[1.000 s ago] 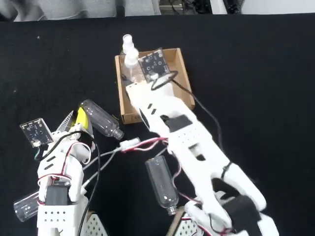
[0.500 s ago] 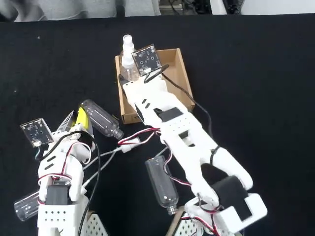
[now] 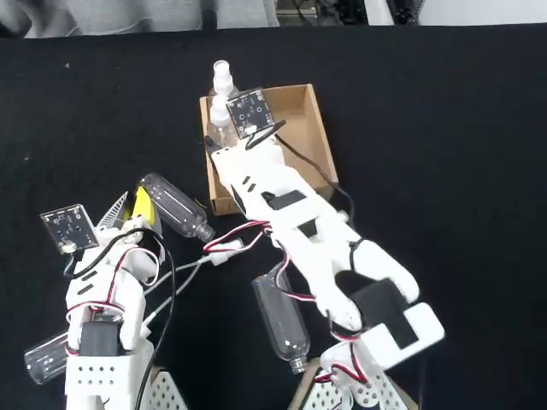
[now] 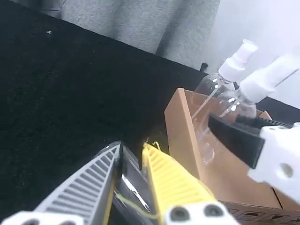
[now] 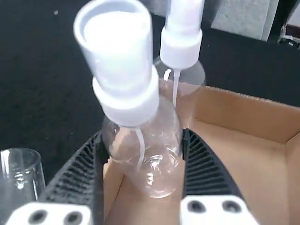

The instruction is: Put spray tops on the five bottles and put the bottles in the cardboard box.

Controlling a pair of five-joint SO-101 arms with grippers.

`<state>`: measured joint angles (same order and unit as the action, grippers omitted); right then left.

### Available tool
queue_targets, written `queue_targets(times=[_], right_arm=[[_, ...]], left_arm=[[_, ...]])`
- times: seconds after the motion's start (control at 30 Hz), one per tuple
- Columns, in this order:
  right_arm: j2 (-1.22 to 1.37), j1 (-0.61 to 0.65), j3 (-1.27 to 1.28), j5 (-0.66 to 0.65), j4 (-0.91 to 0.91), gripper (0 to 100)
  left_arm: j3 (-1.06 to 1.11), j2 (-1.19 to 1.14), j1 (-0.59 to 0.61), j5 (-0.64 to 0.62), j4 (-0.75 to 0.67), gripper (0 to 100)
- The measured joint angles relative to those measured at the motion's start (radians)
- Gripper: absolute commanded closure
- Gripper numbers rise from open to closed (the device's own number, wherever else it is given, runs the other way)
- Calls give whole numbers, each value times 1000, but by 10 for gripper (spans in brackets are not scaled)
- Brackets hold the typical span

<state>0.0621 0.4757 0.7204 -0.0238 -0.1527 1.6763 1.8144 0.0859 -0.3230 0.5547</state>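
Black cloth covers the table [image 3: 444, 128] in front of us, with a grey curtain [image 4: 140, 23] hanging behind it. On the far side sits the shallow brown cardboard box [image 3: 323, 141]. Our right gripper [image 5: 141, 140] is stretched out over its far left corner, black jaws pressed to either side of a clear plastic bottle with a white spray top [image 5: 145, 173]. That bottle leans a little in the grip, its base low over the box floor just inside the wall. Just beyond it a second capped bottle [image 5: 180, 70] stands upright at the same corner, apparently inside the box, and the two are very close or touching. Our left gripper [image 4: 132, 154] rests near the box's left wall with its grey and yellow jaws closed and empty near the base of a clear uncapped bottle [image 3: 175, 205], whose neck points toward the middle of the table. Another open-necked bottle [image 3: 282, 320] lies on the cloth beside the right arm, and a third bare bottle [image 3: 43, 359] lies by the left arm's base. We judge the step in hand to be boxing the second finished bottle, with three more to cap. The next move calls for settling this bottle upright on the box floor. We should then part the jaws only slightly and lift straight out, so we do not tip its neighbour.
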Motion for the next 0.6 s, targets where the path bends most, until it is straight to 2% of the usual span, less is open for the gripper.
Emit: queue_targets(times=[0.53,0.6], right_arm=[[61,0,-15,0,-20,897],[69,0,-17,0,-28,871]], left_arm=[[0,0,0,6,0,935],[0,0,0,6,0,935]])
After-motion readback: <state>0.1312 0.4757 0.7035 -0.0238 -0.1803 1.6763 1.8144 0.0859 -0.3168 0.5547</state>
